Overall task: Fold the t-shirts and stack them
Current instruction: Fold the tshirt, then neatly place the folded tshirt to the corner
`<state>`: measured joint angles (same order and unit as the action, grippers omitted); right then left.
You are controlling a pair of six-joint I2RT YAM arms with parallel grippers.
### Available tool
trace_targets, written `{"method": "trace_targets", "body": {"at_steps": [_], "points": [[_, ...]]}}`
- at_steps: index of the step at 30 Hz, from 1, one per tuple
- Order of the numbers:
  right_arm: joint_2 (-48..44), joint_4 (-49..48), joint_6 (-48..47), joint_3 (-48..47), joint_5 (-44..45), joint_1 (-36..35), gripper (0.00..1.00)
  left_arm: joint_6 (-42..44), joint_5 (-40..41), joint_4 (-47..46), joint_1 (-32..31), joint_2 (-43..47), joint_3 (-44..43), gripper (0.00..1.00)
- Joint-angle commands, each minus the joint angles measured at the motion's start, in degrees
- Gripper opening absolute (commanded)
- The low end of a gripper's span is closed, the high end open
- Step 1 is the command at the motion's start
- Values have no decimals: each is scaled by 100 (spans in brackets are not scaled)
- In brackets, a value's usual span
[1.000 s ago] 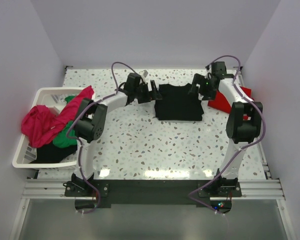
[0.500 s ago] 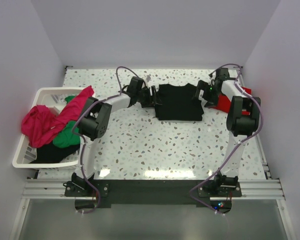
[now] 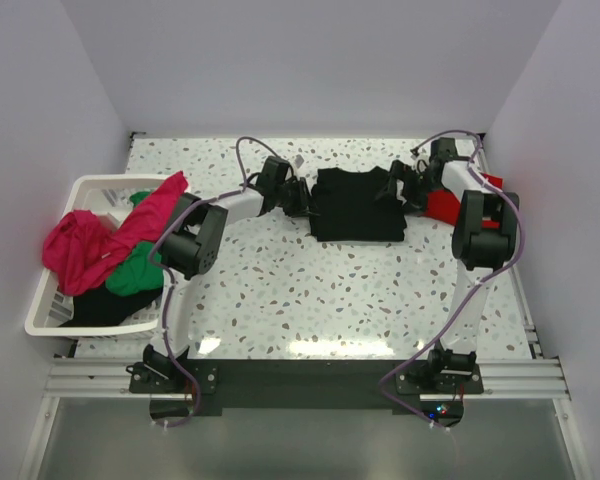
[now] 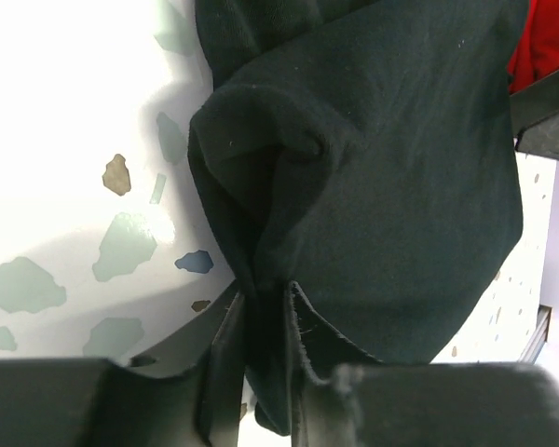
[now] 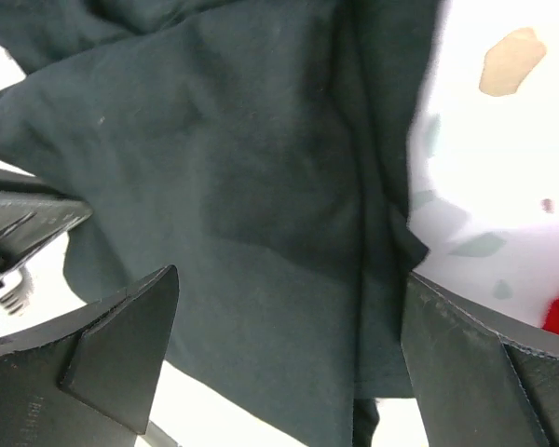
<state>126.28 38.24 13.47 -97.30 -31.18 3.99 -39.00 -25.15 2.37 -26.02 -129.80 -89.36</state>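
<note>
Newly, left jaws on black t-shirt (image 4: pixel 382 186)

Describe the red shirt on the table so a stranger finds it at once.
Look at the far right corner of the speckled table. There, beside the black shirt and partly behind the right arm, lies the red shirt, the only coloured one outside the basket.

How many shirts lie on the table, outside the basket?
2. The black shirt lies at the far middle of the table; the red shirt lies right of it, partly hidden by the right arm.
</note>
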Motion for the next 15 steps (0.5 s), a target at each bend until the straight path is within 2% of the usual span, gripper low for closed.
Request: {"method": "trace_targets", "body": {"at_steps": [1, 4, 11, 15], "points": [[213, 70, -99, 237, -423, -73, 99, 33, -113, 27, -17, -89, -169, 21], [292, 87, -126, 299, -582, -170, 97, 33, -148, 26, -35, -133, -178, 16], [450, 52, -47, 202, -705, -355, 93, 51, -219, 70, -114, -256, -248, 16], [538, 61, 6, 79, -714, -601, 88, 103, -263, 149, -193, -371, -380, 16]]}}
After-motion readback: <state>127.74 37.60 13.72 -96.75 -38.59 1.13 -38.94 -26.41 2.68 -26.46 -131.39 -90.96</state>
